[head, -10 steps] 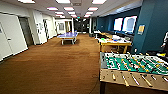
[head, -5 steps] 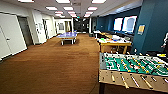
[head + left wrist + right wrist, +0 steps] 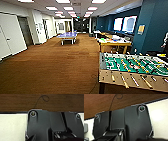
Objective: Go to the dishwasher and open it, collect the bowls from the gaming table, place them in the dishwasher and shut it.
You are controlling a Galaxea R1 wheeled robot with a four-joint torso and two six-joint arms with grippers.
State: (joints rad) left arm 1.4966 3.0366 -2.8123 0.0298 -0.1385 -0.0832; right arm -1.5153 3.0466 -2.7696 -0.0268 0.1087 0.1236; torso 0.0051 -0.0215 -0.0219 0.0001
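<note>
The gaming table (image 3: 115,44) — pale top, yellow edge — stands upright near the blue wall (image 3: 152,27).

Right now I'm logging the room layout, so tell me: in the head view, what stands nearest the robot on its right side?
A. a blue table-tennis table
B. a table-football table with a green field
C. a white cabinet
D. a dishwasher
B: the table-football table, with its green field and rods, sits close at the right, while the blue table-tennis table stands far down the room.

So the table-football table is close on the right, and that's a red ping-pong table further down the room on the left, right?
Not quite: the ping-pong table is blue, not red, as the head view shows. The rest holds: the table-football table is close on the right, and the ping-pong table stands further down on the left.
</note>
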